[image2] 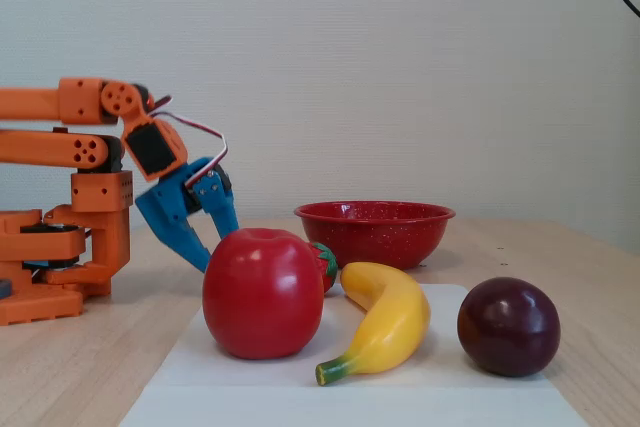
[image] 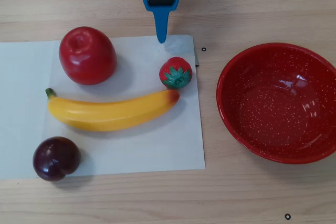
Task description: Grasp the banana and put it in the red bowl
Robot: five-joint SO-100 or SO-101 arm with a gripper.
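The yellow banana [image: 113, 111] lies on a white paper sheet, with its green stem to the left and its orange-red end to the right in the overhead view. In the fixed view the banana [image2: 390, 322] points its stem toward the camera. The red speckled bowl [image: 278, 103] stands empty on the wood to the right of the sheet, and it is at the back in the fixed view [image2: 375, 227]. My blue gripper [image: 161, 39] hangs at the sheet's far edge, above and apart from the banana. Its jaws look open and empty. It also shows in the fixed view [image2: 215, 247].
A red apple [image: 86, 55], a small strawberry [image: 176, 73] and a dark plum [image: 56, 158] share the white sheet [image: 157, 150] with the banana. The strawberry almost touches the banana's orange end. The orange arm base [image2: 60, 247] stands at the left in the fixed view.
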